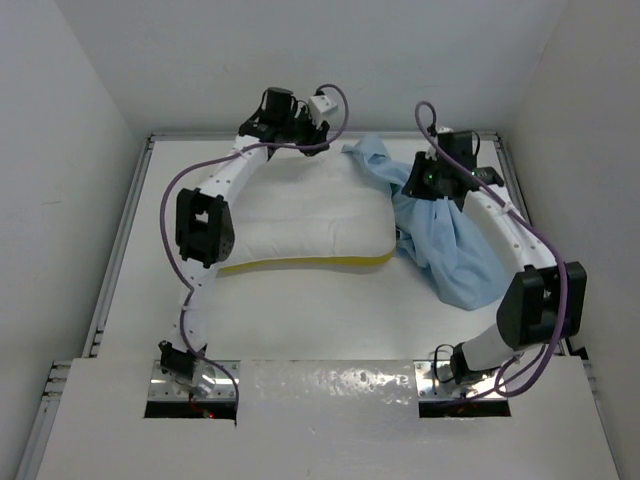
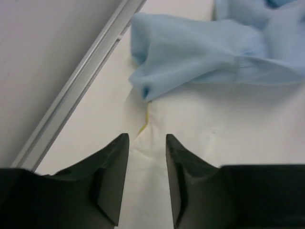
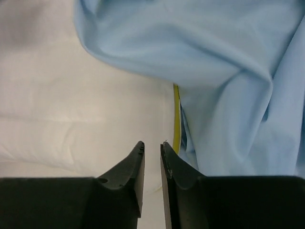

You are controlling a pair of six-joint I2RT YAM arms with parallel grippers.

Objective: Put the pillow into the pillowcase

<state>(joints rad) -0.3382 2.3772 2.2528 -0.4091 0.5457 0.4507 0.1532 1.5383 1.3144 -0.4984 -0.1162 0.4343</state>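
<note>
The white pillow [image 1: 300, 225] lies across the middle of the table, its yellow piping along the near edge. The light blue pillowcase [image 1: 450, 250] is crumpled to its right, one corner draped over the pillow's far right end. My left gripper [image 1: 318, 130] is at the pillow's far edge. In the left wrist view its jaws [image 2: 147, 140] stand apart over white pillow fabric [image 2: 214, 129], short of the pillowcase corner [image 2: 190, 52]. My right gripper [image 1: 415, 188] hovers at the pillow's right end. Its jaws [image 3: 152, 145] show a narrow gap over the pillow [image 3: 71, 109], beside the piping [image 3: 177, 119] and pillowcase [image 3: 224, 57].
A metal rail [image 2: 81, 81] runs along the table's far edge close to the left gripper. White walls enclose the table [image 1: 330, 310] on three sides. Both arm bases sit at the near edge.
</note>
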